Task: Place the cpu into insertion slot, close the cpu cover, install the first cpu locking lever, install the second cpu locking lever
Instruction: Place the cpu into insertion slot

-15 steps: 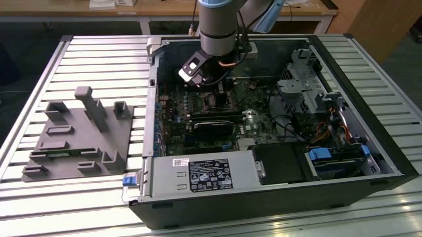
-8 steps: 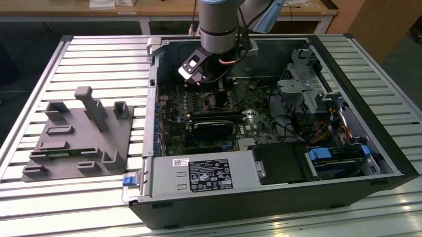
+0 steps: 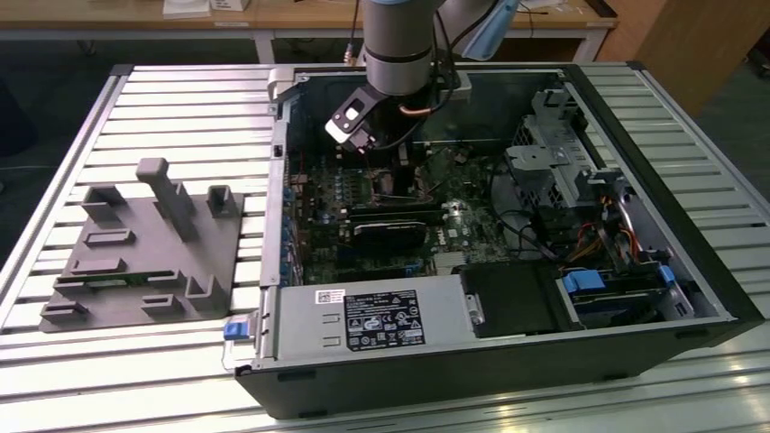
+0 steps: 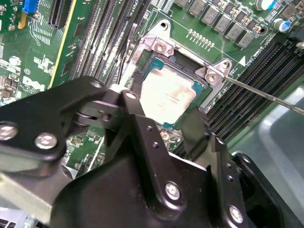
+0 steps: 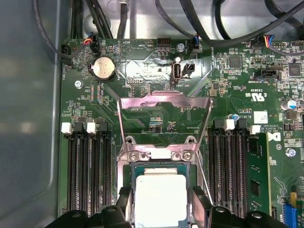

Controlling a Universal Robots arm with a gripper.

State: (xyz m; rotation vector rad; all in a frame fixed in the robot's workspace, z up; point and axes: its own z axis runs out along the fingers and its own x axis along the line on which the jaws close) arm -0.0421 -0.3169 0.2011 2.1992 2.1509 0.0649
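The cpu (image 5: 161,197) is a small square chip with a dull grey face, lying flat in the insertion slot (image 5: 161,166) on the green motherboard. My gripper (image 5: 161,211) straddles it, one black finger (image 5: 124,204) off each side edge, open around the chip. The second wrist view shows the same pose: the gripper (image 4: 159,111) over the cpu (image 4: 166,95). The cpu cover (image 5: 164,101), a silvery frame with a square window, stands flipped open beyond the slot. A thin locking lever (image 4: 266,95) sticks out to one side, unlatched. In the exterior view the gripper (image 3: 361,140) is down inside the open computer case (image 3: 673,225).
Black memory slots (image 5: 88,175) flank the slot on both sides, and one holds a green module (image 5: 254,175). Cables (image 5: 209,28) hang over the board's far edge. A grey fixture (image 3: 139,248) lies on the slatted table at the exterior view's left. The drive cage (image 3: 554,153) and power supply (image 3: 373,316) crowd the case.
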